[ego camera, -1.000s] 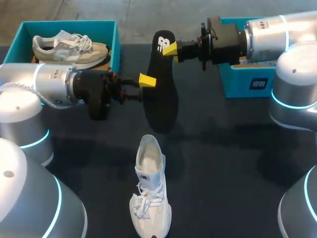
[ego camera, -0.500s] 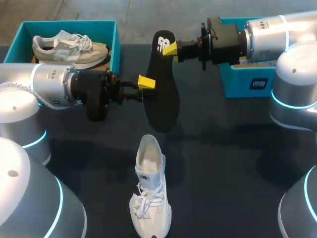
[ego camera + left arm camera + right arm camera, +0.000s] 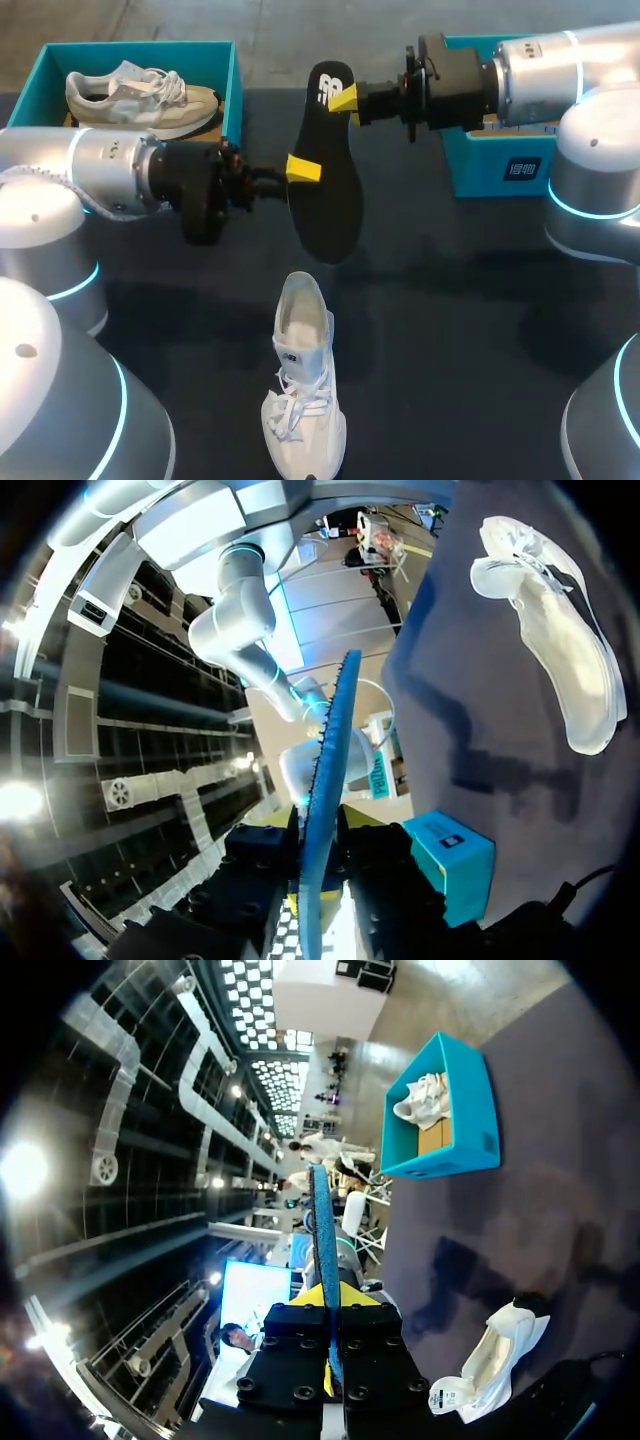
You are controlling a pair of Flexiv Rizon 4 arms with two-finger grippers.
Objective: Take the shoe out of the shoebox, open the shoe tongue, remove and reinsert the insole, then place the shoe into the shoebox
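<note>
Dark cloth covers the table (image 3: pixel 470 300), seen from above and behind the robot. Two silver arms come in from the sides and meet over its far half, the right one holding one black insole (image 3: pixel 330 200) in the air and the left one closing on it.

Right pincer (image 3: pixel 345 100): its yellow-tipped fingers are clamped on the insole's far, rounded end, just beside a white logo. Its own wrist view shows the insole (image 3: pixel 322 1230) edge-on, running straight out between the two fingers, which press on it from both sides.

Left pincer (image 3: pixel 300 168): it is closing on the insole's left edge about midway along, one yellow tip over the black face. Its wrist view shows the insole (image 3: pixel 325 780) as a thin blue strip between the fingers, which are still closing on it.

The insole hangs lengthwise, its broad front end pointing toward the near side of the table and clear of the surface. It casts a shadow on the cloth.

A white shoe (image 3: pixel 300 390) stands on its sole on the table, nearer than the insole and apart from it. Its open heel end faces the insole and its laced toe faces the near edge. Neither pincer touches it.

At the far left corner stands a teal shoebox (image 3: pixel 232 90) with a grey and beige shoe (image 3: pixel 140 95) lying inside. A second teal box (image 3: pixel 500 165) stands at the far right, partly hidden behind the right arm.
</note>
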